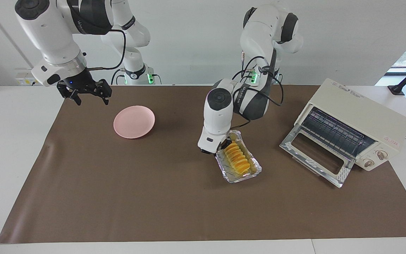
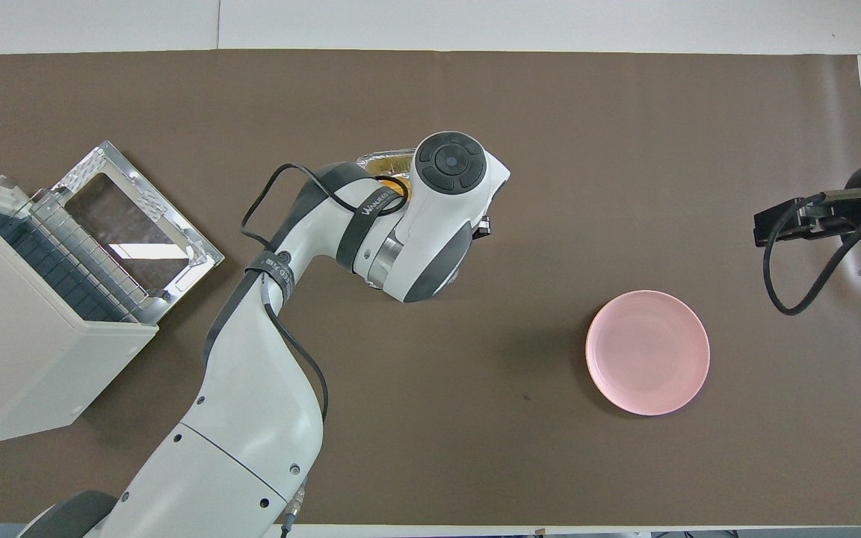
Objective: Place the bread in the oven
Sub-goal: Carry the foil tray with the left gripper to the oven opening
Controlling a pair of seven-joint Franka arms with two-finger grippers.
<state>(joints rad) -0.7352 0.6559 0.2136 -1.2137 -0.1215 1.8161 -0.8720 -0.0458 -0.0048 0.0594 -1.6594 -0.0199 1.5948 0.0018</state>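
**Bread in its foil tray, left pincer clamped at the tray's end**

The bread (image 1: 237, 157), a ridged yellow-orange loaf, lies in a crinkled foil tray (image 1: 255, 168) directly below the left pincer (image 1: 223, 147), which is clenched at the tray's end nearest the robots; whether it pinches rim or loaf cannot be told. Toward the left arm's end of the desk (image 1: 118, 197) stands the oven (image 1: 361, 116), cream-white, its door (image 1: 315, 155) dropped open, nothing lying between tray and door. A pink plate (image 1: 134, 121) sits well apart toward the right arm's end. The right pincer (image 1: 87, 94) waits released over the brown mat's edge. From overhead the left arm hides nearly all the tray; only a sliver shows.
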